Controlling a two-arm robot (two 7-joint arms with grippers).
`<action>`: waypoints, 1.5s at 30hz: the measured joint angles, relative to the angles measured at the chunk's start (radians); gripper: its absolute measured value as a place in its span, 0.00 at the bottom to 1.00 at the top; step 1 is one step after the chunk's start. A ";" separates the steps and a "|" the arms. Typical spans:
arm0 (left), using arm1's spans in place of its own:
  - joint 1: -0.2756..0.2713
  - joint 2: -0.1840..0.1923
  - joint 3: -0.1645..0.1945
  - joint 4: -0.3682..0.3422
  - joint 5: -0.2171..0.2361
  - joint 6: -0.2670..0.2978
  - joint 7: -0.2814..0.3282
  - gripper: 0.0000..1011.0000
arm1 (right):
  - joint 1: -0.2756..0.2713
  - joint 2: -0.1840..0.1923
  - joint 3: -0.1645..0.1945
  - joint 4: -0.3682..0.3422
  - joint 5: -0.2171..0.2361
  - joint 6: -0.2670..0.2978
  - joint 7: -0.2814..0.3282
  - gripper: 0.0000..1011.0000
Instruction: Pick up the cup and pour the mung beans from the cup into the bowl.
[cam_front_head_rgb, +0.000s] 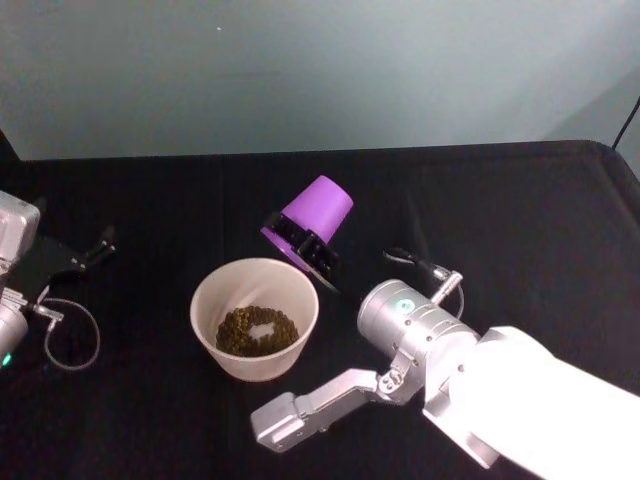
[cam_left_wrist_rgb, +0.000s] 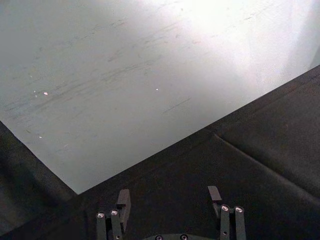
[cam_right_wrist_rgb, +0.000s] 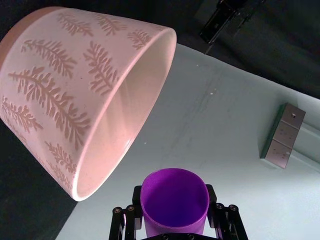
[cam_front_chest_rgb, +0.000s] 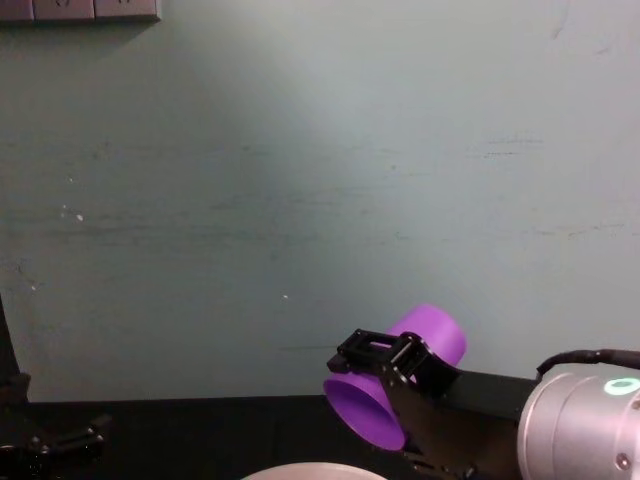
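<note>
Here the right tool (cam_front_head_rgb: 300, 243) clamps the tipped cup (cam_front_head_rgb: 322, 208) above the bowl (cam_front_head_rgb: 262, 368) (cropped in chest view); left tool (cam_left_wrist_rgb: 169, 192) gapes.

the right gripper (cam_front_head_rgb: 303, 247) clamps the cup (cam_front_head_rgb: 322, 206), tipped mouth-down just above the bowl's (cam_front_head_rgb: 212, 292) far right rim. the mung beans (cam_front_head_rgb: 245, 332) lie heaped in the bowl's bottom. the left gripper (cam_front_head_rgb: 92, 252) rests well to the bowl's left on the black table (cam_front_head_rgb: 500, 200).
</note>
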 joint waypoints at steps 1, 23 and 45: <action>0.000 0.000 0.000 0.000 0.000 0.000 0.000 0.99 | 0.000 0.000 0.000 0.000 0.000 0.000 0.000 0.72; 0.000 0.000 0.000 0.000 0.000 0.000 0.000 0.99 | -0.100 -0.062 0.265 0.015 0.493 -0.096 -0.010 0.72; 0.000 0.000 0.000 0.000 0.000 0.000 0.000 0.99 | -0.113 -0.184 0.549 0.188 1.225 -0.085 0.232 0.72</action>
